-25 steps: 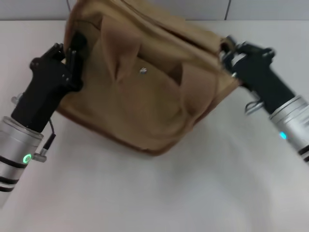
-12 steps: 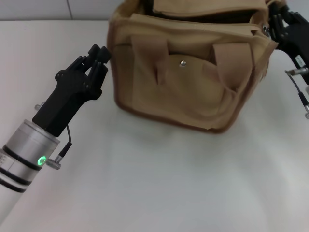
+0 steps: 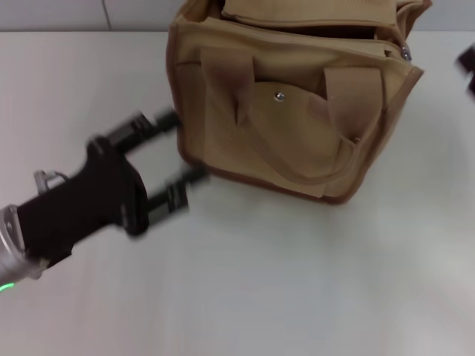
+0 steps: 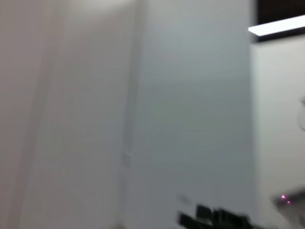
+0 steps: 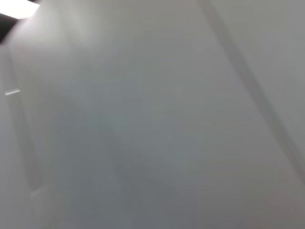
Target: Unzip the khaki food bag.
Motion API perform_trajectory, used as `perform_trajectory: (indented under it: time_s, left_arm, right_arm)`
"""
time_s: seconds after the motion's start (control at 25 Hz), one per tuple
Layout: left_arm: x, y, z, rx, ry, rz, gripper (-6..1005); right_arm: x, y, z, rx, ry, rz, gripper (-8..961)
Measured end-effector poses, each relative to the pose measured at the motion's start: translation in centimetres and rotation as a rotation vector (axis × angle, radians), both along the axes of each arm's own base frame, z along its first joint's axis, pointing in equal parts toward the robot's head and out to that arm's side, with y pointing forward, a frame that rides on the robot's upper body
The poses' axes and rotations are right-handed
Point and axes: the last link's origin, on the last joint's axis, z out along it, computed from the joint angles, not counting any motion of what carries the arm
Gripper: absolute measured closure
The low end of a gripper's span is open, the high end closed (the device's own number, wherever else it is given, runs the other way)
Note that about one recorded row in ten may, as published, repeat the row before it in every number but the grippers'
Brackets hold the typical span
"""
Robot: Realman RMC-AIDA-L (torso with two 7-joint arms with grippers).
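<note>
Here the left gripper [image 3: 174,152] sat low on the robot's left, its two fingers [image 3: 141,127] spread apart and holding nothing. The upper finger reached toward the near left corner of the khaki food bag [image 3: 297,111], and the lower one pointed at the brown-trimmed bottom edge; whether either tip touched the canvas could not be told from the head view. The right gripper [image 3: 468,68] showed only as a dark sliver at the far right edge, well apart from the bag, and the state of its fingers could not be made out. Neither wrist view showed the bag.

The bag stood upright on the white table [image 3: 297,282], toward the back and a little right of centre, its front pocket with the metal snap [image 3: 279,95] facing the robot and the wide strap handle [image 3: 230,81] hanging in a loop down the front. The top looked parted, with a dark gap along it, and the silver pull [image 3: 405,53] sat at the right end, so the zipper seemed largely or wholly run open.

The risk judged from here lay with the left fingers: they were so close to the bag's corner that a sideways sweep could catch the trim and drag or turn the bag. With no gripper steadying it, the soft bag could also tip.
</note>
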Motion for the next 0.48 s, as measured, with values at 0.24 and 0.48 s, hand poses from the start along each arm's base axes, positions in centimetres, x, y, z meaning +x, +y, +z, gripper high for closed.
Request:
perform_trajectory:
  time_s: [0.24,0.48]
  left_arm:
    - [-0.4,-0.5,0.3,-0.207,0.212,-0.158,327]
    - [-0.5,-0.4,0.6,-0.229,0.224,-0.161,143]
  right_arm:
    - [-1.7,-4.7,-0.7,-0.448,-0.26,0.479,258]
    - [-2.2,-5.7,-2.7,-0.524,-0.33,0.568,170]
